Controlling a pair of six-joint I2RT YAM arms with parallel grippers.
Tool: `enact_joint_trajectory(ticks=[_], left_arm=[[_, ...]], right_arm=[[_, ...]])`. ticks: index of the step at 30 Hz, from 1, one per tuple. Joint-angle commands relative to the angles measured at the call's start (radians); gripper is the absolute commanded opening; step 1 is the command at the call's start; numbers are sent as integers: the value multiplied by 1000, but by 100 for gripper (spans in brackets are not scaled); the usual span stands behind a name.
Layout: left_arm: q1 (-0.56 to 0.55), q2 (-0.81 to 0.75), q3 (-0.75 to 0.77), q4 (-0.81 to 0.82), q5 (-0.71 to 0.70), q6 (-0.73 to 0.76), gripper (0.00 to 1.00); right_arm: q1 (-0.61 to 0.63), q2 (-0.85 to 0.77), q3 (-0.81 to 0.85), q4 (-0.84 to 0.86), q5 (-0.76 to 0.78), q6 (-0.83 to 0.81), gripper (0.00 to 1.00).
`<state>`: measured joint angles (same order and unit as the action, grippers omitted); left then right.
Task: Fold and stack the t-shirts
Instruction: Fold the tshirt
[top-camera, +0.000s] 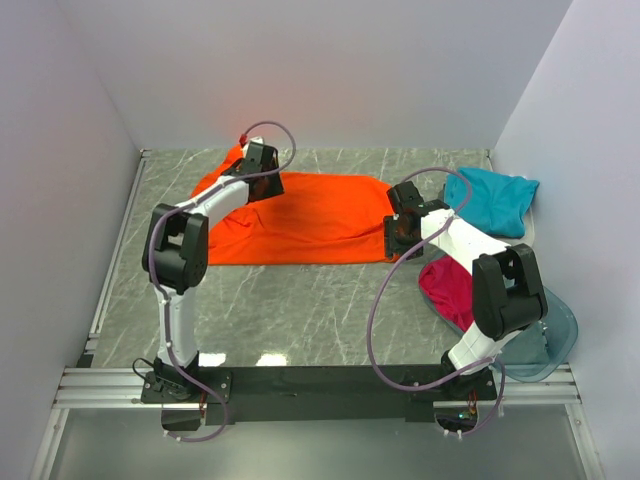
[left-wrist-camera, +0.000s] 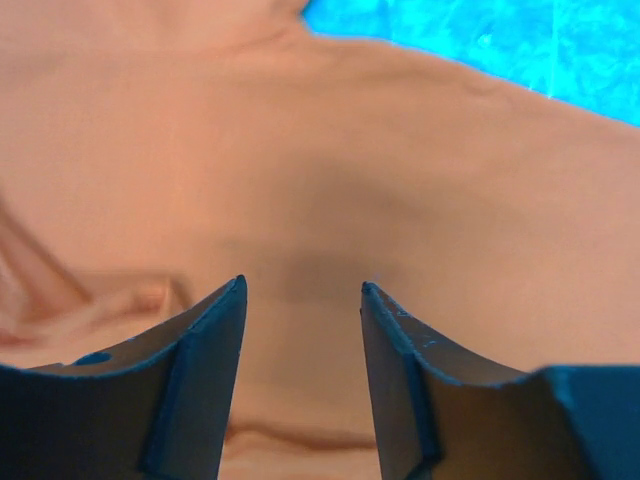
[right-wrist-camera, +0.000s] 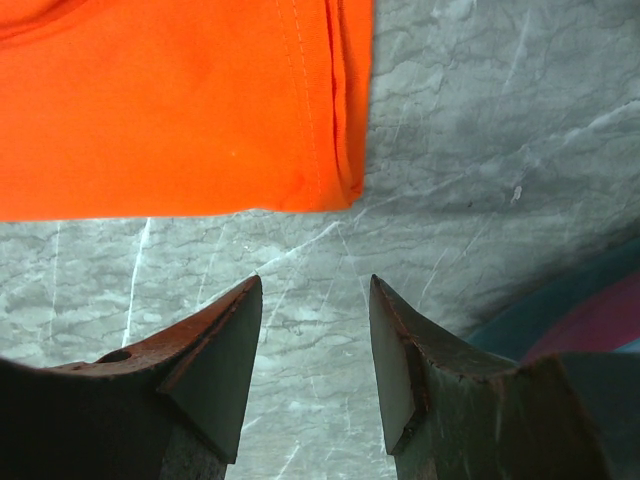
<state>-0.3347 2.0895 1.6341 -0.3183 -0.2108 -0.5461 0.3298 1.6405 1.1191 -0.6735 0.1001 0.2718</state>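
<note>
The orange tee (top-camera: 310, 220) is being left spread flat in the middle of the table (top-camera: 300, 320), likely so that it can be folded; the left gripper (left-wrist-camera: 302, 288) is being held just over its far left end, jaws apart with nothing between them; the right gripper (right-wrist-camera: 315, 282) is being held open and empty over bare table, just off the tee's right edge. The teal tee (top-camera: 492, 198) and the pink tee (top-camera: 448, 285) are being left bunched at the right, likely waiting their turn; no label or writing is being shown.
</note>
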Motion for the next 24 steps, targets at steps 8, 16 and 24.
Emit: enact_joint_trajectory(ticks=[8, 16, 24], left_arm=[[92, -195, -243, 16, -18, -137, 61], [82, -103, -181, 24, -24, -81, 57], [80, -33, -100, -16, -90, -49, 55]], right_arm=[[12, 15, -7, 61, -92, 1, 55], [15, 7, -22, 74, -97, 3, 55], [15, 4, -27, 75, -97, 3, 55]])
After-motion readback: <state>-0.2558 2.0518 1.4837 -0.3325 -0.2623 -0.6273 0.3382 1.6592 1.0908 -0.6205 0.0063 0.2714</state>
